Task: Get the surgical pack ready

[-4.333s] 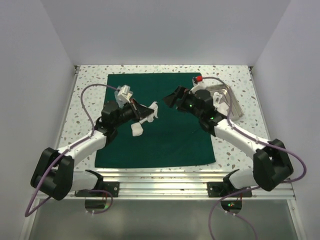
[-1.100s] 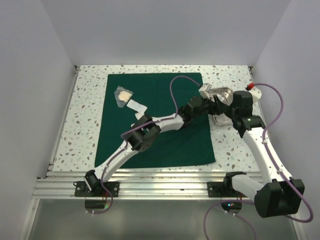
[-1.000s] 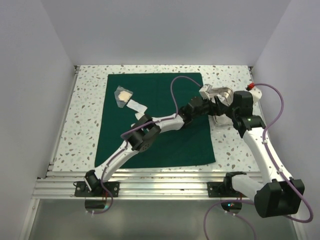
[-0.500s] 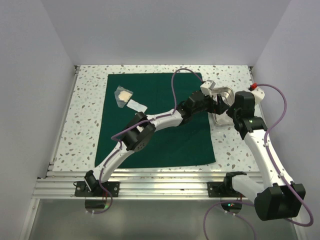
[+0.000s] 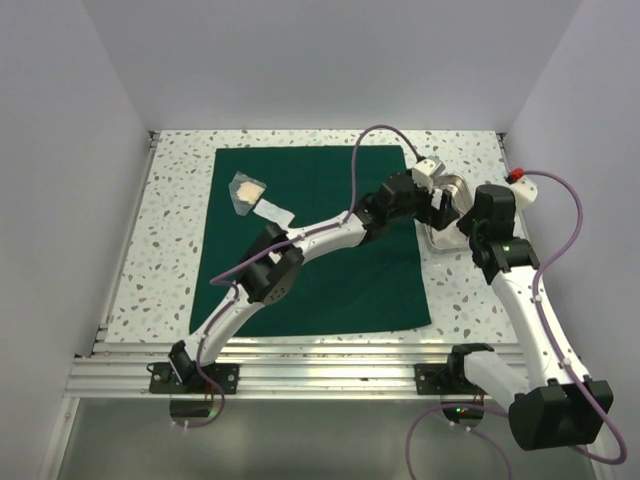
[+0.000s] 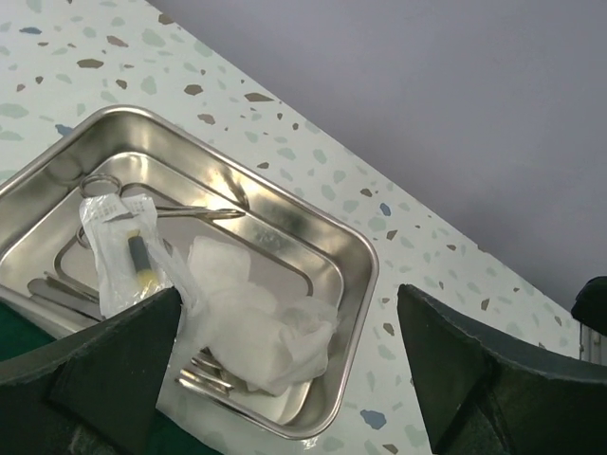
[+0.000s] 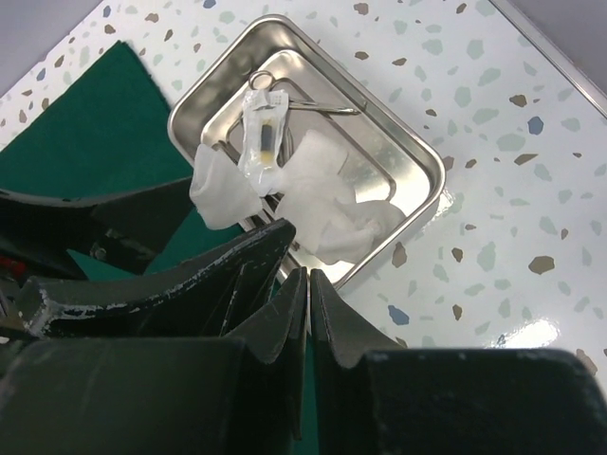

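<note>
The surgical pack's dark green drape (image 5: 310, 240) lies flat in the middle of the table and also shows in both wrist views (image 6: 14, 332) (image 7: 85, 123). A steel tray (image 5: 452, 190) stands off the drape's right edge and holds instruments, white gauze (image 6: 251, 322) and a clear packet (image 6: 128, 256). My left gripper (image 5: 437, 205) (image 6: 285, 379) reaches across the drape and hangs open over the tray's near end, a piece of white gauze clinging to one finger. My right gripper (image 5: 456, 232) (image 7: 308, 275) is shut, its tips well above the tray's right side.
Two small white gauze packets (image 5: 248, 190) (image 5: 272, 210) lie on the drape's far left part. White walls close in the speckled table (image 5: 170, 240) on three sides. The left arm's purple cable (image 5: 370, 140) arcs above the drape's far right corner.
The left arm has stretched further right and toward the back over the tray, and its jaws have opened wide. The right arm shifted slightly right; its jaws have closed.
</note>
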Action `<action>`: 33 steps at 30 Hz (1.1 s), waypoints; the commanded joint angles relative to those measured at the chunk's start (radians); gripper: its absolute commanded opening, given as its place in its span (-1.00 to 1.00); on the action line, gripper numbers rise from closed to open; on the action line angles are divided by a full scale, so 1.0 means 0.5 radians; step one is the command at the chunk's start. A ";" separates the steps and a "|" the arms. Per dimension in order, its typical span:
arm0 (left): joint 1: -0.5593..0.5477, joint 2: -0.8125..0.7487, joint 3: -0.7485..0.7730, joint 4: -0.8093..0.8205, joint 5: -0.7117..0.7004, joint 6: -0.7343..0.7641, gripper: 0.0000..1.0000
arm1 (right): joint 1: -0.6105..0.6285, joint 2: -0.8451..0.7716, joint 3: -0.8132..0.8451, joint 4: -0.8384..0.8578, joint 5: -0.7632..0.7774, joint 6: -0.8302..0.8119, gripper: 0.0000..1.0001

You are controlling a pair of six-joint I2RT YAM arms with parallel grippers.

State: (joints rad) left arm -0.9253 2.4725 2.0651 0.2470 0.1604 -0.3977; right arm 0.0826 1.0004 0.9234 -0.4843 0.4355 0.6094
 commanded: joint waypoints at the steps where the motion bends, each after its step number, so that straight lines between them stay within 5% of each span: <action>1: -0.009 0.101 0.250 0.006 0.111 0.053 1.00 | -0.012 -0.062 0.043 0.002 0.049 0.057 -0.83; 8: -0.015 0.065 0.095 0.328 0.415 0.074 1.00 | -0.021 -0.090 0.062 -0.035 0.108 0.030 -0.82; 18: -0.073 0.062 0.165 -0.080 0.238 0.668 1.00 | -0.110 0.088 0.245 -0.032 0.043 0.024 -0.57; 24: -0.174 0.022 0.018 0.024 0.069 1.037 1.00 | -0.334 0.254 0.426 -0.025 -0.257 0.045 -0.57; 33: -0.144 -0.502 -0.512 0.481 -0.314 1.019 1.00 | -0.374 0.260 0.399 0.027 -0.380 0.045 -0.58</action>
State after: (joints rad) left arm -1.0241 2.4298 1.8549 0.3069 0.1211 0.0513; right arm -0.0986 1.1332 1.1069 -0.5011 0.2939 0.6216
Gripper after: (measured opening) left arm 0.997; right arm 0.212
